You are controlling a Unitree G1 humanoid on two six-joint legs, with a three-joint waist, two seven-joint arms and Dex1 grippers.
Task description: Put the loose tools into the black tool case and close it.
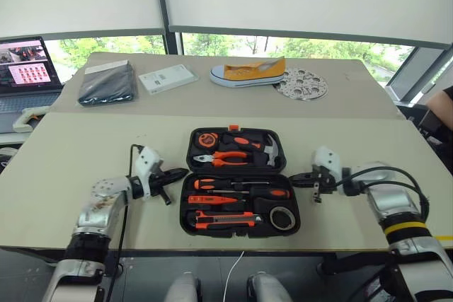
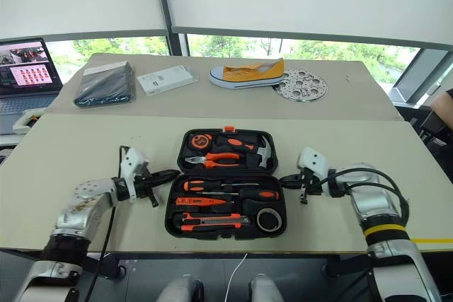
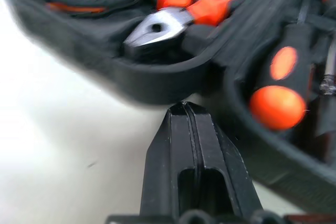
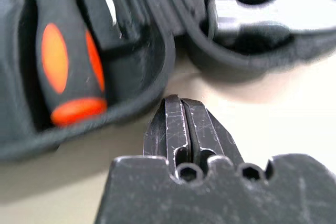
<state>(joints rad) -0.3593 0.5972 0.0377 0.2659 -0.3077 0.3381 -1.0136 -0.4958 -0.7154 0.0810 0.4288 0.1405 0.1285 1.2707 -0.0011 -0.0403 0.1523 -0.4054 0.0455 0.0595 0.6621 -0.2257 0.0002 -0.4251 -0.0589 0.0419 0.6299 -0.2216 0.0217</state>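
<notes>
Tools sit slotted in the open case (image 1: pixel 239 182); left hand (image 1: pixel 177 173) and right hand (image 1: pixel 301 177), both pinched together and empty, flank its hinge, probably to fold it closed.

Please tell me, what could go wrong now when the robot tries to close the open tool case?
1. Both the left gripper and the right gripper sit shut at the hinge line of the black tool case; pushing there may slide the case instead of folding it.
2. The pliers and hammer could drop out of the far half as it swings over.
</notes>
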